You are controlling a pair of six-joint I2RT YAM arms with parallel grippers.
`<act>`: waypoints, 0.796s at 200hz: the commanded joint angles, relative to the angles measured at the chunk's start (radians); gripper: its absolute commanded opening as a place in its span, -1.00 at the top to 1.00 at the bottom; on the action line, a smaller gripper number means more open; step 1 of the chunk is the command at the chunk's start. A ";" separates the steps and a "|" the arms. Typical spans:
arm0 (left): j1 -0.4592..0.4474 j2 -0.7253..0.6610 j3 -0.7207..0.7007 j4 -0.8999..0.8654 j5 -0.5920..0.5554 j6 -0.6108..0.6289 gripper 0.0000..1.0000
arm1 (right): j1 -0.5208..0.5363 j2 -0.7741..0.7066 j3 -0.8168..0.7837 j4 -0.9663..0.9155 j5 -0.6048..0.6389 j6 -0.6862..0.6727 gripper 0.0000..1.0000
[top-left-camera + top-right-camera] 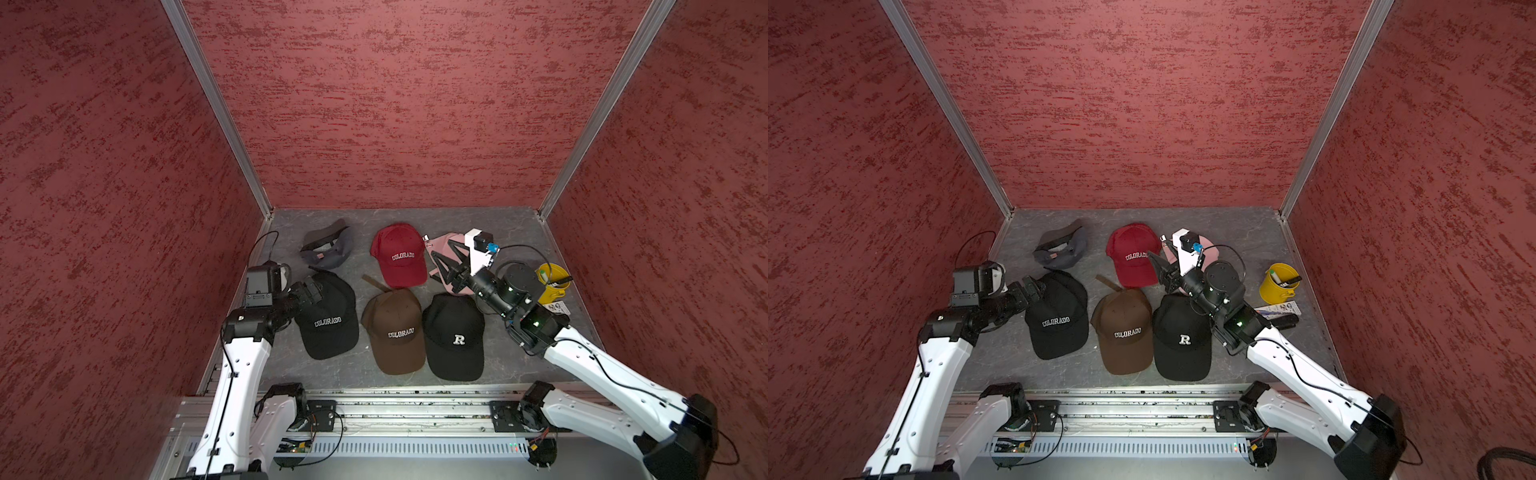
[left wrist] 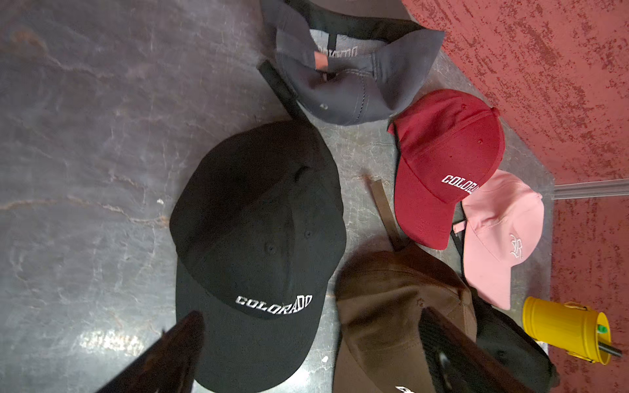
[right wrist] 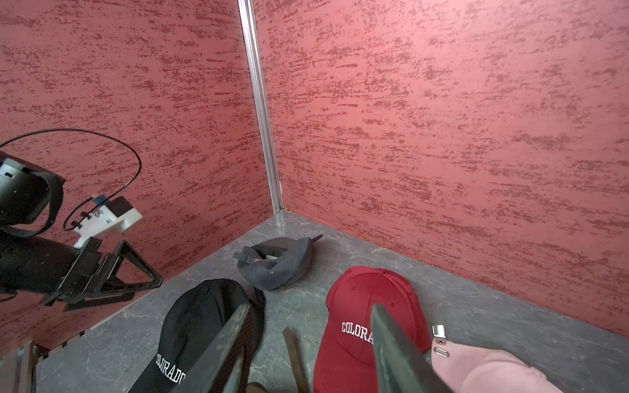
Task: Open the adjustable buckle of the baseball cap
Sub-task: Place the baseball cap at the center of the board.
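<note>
**Both grippers spread, black cap lying loose by the left one**

The left gripper (image 1: 312,289) is hovering at the back edge of the black COLORADO cap (image 1: 328,324). Its fingers (image 2: 170,354) are standing wide apart and holding nothing. In the right wrist view it is sitting clear of the cap, not touching it. The cap is lying crown up on the table (image 1: 519,232), just ahead of and below the fingertips, with its brim pointing back toward the robot base. Its black strap (image 2: 280,88) is trailing out flat from the back of the cap toward the grey cap (image 1: 326,249). The grey cap is lying upside down beyond the left gripper. I cannot make out the black cap's buckle.

Between the two grippers, the brown cap (image 1: 395,328) is lying beside the black one, its brown strap (image 1: 374,282) sticking out loose. The red cap (image 1: 399,257) is sitting past it. The black R cap (image 1: 455,336) is lying to the inner side of the right wrist.

The right gripper (image 1: 446,262) is hanging over the pink cap (image 2: 500,231). Its fingers (image 3: 224,343) are parted with nothing between them. The pink cap's metal buckle (image 3: 438,331) is showing just beside one finger. A yellow bucket (image 1: 550,282) is standing to the outer side of the right wrist.
</note>
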 commanded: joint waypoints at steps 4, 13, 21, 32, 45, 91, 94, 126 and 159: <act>-0.009 0.120 0.052 0.102 -0.033 0.094 -0.99 | -0.001 0.048 0.054 0.016 0.000 0.014 -0.11; -0.008 0.195 0.087 0.125 -0.010 0.097 -0.99 | -0.001 0.077 0.075 0.010 0.018 0.018 -0.11; -0.010 0.259 0.119 0.145 0.017 0.107 -0.99 | -0.001 0.106 0.101 0.002 0.025 0.020 -0.11; -0.010 0.337 0.157 0.173 0.023 0.124 -0.99 | -0.002 0.145 0.140 -0.018 0.024 0.012 -0.12; -0.009 0.420 0.209 0.200 0.010 0.153 -0.99 | -0.002 0.190 0.190 -0.048 0.031 -0.003 -0.12; 0.001 0.713 0.474 0.243 0.100 0.301 -0.93 | -0.002 0.335 0.314 -0.078 0.054 -0.001 -0.12; 0.000 0.730 0.490 0.243 0.114 0.309 -0.92 | -0.002 0.340 0.316 -0.076 0.055 0.002 -0.12; -0.017 0.906 0.628 0.247 0.242 0.405 -0.90 | -0.002 0.361 0.312 -0.070 0.085 0.032 -0.12; -0.032 1.033 0.702 0.287 0.315 0.424 -0.88 | -0.002 0.366 0.309 -0.077 0.122 0.026 -0.12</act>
